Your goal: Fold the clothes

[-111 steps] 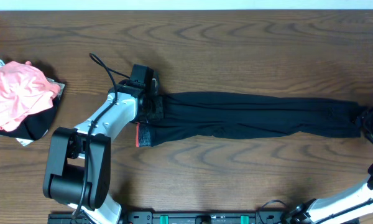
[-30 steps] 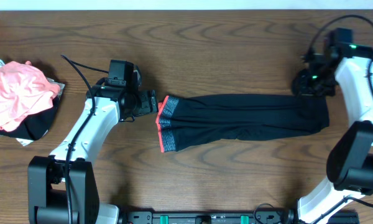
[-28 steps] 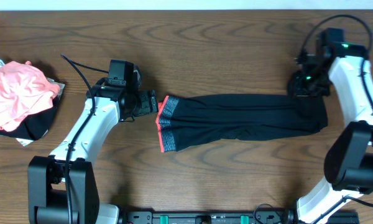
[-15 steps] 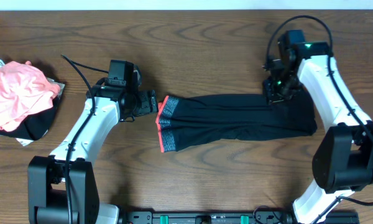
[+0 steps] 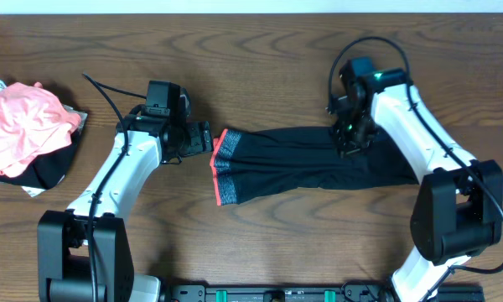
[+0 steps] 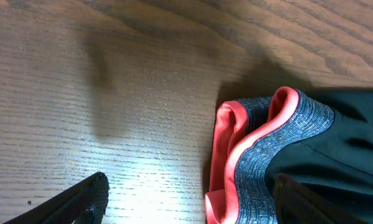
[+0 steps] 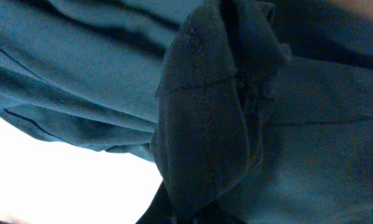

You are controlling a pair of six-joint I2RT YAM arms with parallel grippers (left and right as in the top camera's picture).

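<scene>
Leg ends carried from right edge to centre frame: right fingers (image 5: 350, 141) clamped shut on leggings (image 5: 302, 159) cuffs, fold halfway over. Left fingers (image 5: 203, 139) wide open, empty, beside waistband (image 5: 222, 168), centre-left of counter (image 5: 318, 67)

We count one pair of black leggings (image 5: 293, 159); one crumpled pink-and-black heap (image 5: 21, 134); one wooden table (image 5: 260, 50). We count two arms: left arm (image 5: 121, 172); right arm (image 5: 415, 126).

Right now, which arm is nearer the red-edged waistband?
Left. The left fingers sit open just beside the waistband; the right fingers pinch the leggings farther along, toward the ankles.
</scene>
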